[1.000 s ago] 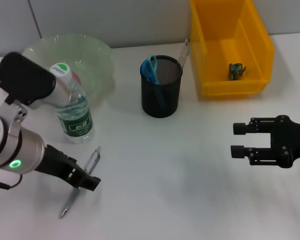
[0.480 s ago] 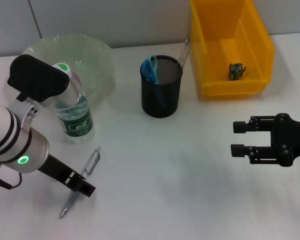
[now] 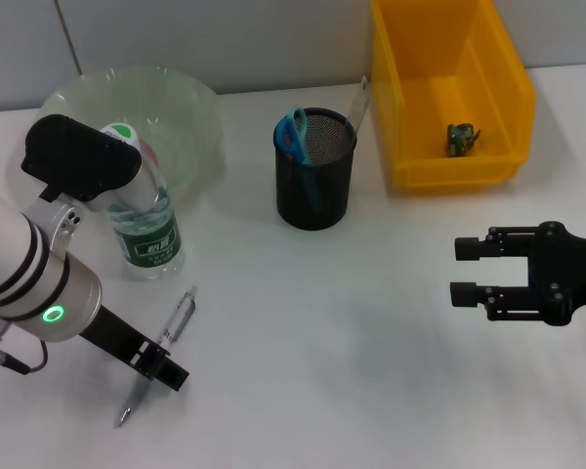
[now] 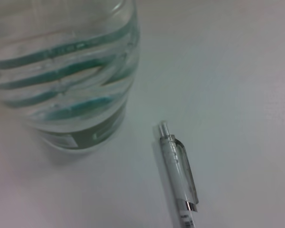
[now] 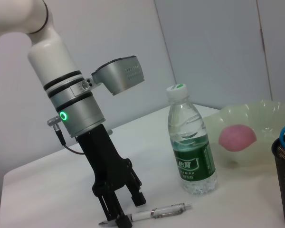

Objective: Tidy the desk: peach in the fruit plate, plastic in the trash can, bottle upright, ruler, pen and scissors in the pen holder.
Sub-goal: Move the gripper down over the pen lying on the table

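The clear pen (image 3: 159,353) lies flat on the white desk in front of the upright water bottle (image 3: 144,208). My left gripper (image 3: 166,369) is low over the pen's middle; the right wrist view shows this gripper (image 5: 127,210) open, with the pen (image 5: 159,213) between its fingers. The left wrist view shows the pen's clip end (image 4: 180,175) beside the bottle's base (image 4: 66,71). The peach (image 5: 236,137) lies in the green fruit plate (image 3: 190,103). Blue scissors (image 3: 293,132) and a ruler (image 3: 360,101) stand in the black pen holder (image 3: 315,186). My right gripper (image 3: 464,273) hovers open at the right.
A yellow bin (image 3: 503,93) at the back right holds a small green piece of plastic (image 3: 461,137). The bottle stands close behind my left gripper, and the pen holder sits mid-desk. Bare white tabletop lies between the two grippers.
My left arm has swung and its gripper has slid a little toward the front edge along the pen. Pen, bottle and right gripper have not moved.
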You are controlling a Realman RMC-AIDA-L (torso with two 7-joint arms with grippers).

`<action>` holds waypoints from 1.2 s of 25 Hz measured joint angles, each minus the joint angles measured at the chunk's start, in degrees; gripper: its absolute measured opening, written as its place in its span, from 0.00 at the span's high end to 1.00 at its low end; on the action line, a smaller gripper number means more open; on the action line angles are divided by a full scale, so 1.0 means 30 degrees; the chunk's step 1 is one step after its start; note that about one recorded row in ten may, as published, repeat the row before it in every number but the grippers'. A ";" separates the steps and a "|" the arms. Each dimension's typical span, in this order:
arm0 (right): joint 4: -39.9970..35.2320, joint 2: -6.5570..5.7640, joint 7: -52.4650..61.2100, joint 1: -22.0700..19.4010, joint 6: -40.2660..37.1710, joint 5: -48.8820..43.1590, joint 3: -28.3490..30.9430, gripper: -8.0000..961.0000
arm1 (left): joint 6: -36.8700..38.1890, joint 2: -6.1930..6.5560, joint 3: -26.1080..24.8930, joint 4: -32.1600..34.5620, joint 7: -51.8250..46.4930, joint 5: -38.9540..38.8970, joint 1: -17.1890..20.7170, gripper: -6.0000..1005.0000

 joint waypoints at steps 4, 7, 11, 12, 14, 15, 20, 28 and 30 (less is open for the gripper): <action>-0.0002 0.0000 0.0004 0.0000 -0.0014 0.0001 0.0000 0.32 | 0.0186 0.0001 0.0022 0.0121 -0.0132 -0.0020 0.0038 0.20; -0.0018 0.0000 0.0032 0.0042 -0.0034 0.0001 0.0000 0.32 | 0.0431 0.0001 0.0025 0.0159 -0.0197 -0.0022 0.0041 0.20; -0.0029 -0.0014 0.0090 0.0096 -0.0012 0.0000 0.0000 0.32 | 0.0631 0.0001 0.0024 0.0217 -0.0254 -0.0022 0.0035 0.20; -0.0029 -0.0014 0.0090 0.0096 -0.0012 0.0000 0.0000 0.32 | 0.0631 0.0001 0.0024 0.0217 -0.0254 -0.0022 0.0035 0.20; -0.0031 -0.0017 0.0102 0.0111 0.0044 0.0001 -0.0001 0.32 | 0.0858 0.0004 0.0024 0.0456 -0.0420 -0.0009 0.0044 0.20; -0.0031 -0.0019 0.0104 0.0113 0.0072 0.0001 -0.0001 0.32 | 0.0938 0.0011 0.0024 0.0497 -0.0441 0.0006 0.0047 0.20; -0.0031 -0.0029 0.0116 0.0171 0.0115 0.0001 0.0000 0.32 | 0.0938 0.0011 0.0024 0.0497 -0.0441 0.0006 0.0047 0.20; -0.0031 -0.0031 0.0125 0.0174 0.0115 0.0001 0.0000 0.32 | 0.1341 0.0033 0.0038 0.0550 -0.0669 0.0051 0.0038 0.24; -0.0030 -0.0031 0.0139 0.0188 0.0097 0.0001 -0.0001 0.32 | 0.1341 0.0033 0.0038 0.0550 -0.0669 0.0051 0.0038 0.25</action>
